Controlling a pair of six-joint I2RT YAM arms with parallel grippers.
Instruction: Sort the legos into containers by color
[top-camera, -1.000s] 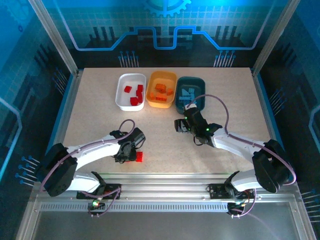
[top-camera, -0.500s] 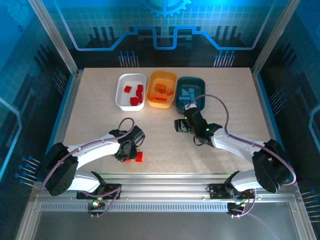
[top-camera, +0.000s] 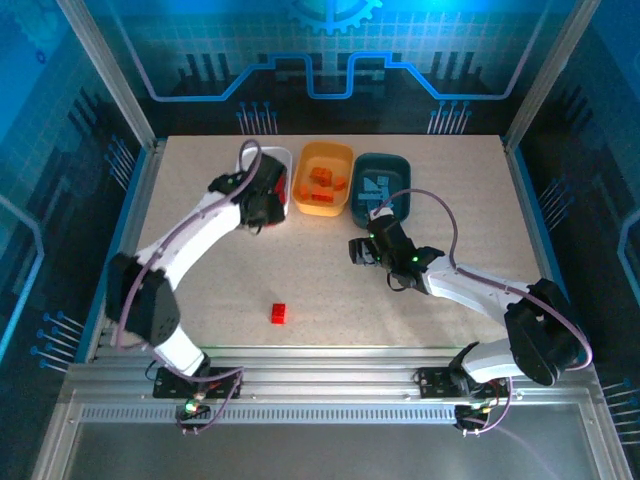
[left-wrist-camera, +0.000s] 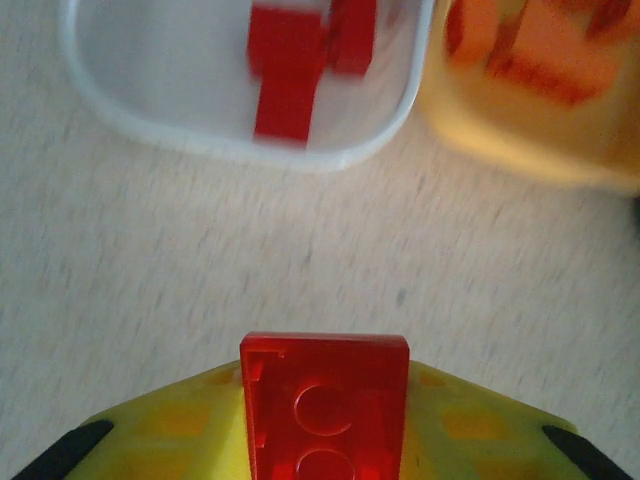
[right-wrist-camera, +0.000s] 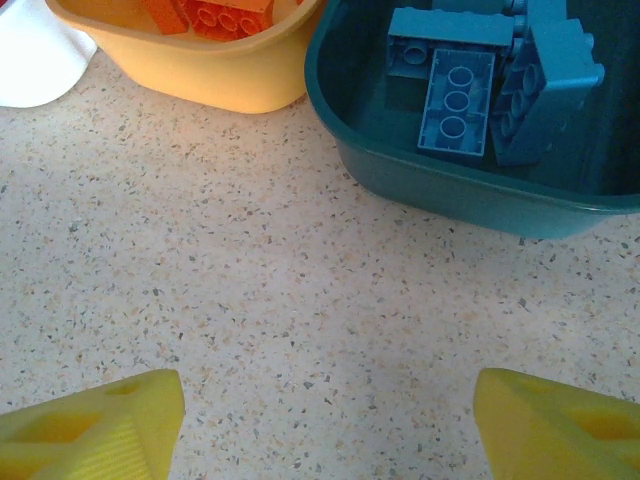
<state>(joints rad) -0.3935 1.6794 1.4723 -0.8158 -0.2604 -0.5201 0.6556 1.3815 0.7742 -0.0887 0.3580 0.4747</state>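
Overhead, a speckled table (top-camera: 450, 180) carries three tubs in a row at its far side: a white tub (top-camera: 240, 195) on the left, an orange tub (top-camera: 298, 195) in the middle and a teal tub (top-camera: 407, 175) on the right. The sorting looks nearly finished; the white tub holds several red bricks (left-wrist-camera: 287, 75), the orange tub holds orange bricks (right-wrist-camera: 215, 15), and the teal tub holds blue bricks (right-wrist-camera: 460, 95).

The left gripper (top-camera: 262, 207) reaches out to the near right corner of the white tub; its yellow fingers (left-wrist-camera: 170, 430) are closed on a held red brick (left-wrist-camera: 323, 400), hollow underside facing the wrist camera. In that view the brick hangs over bare table just short of the tub's near rim, so the drop is not yet made.

The right gripper (top-camera: 360, 250) hovers over the table near the teal tub; its fingers (right-wrist-camera: 90, 420) stand wide apart with nothing between them.

One loose red brick (top-camera: 279, 313) lies on the table near the front edge, well apart from the tubs. By the look of it, two red bricks are left to place: the held one, then this loose one.
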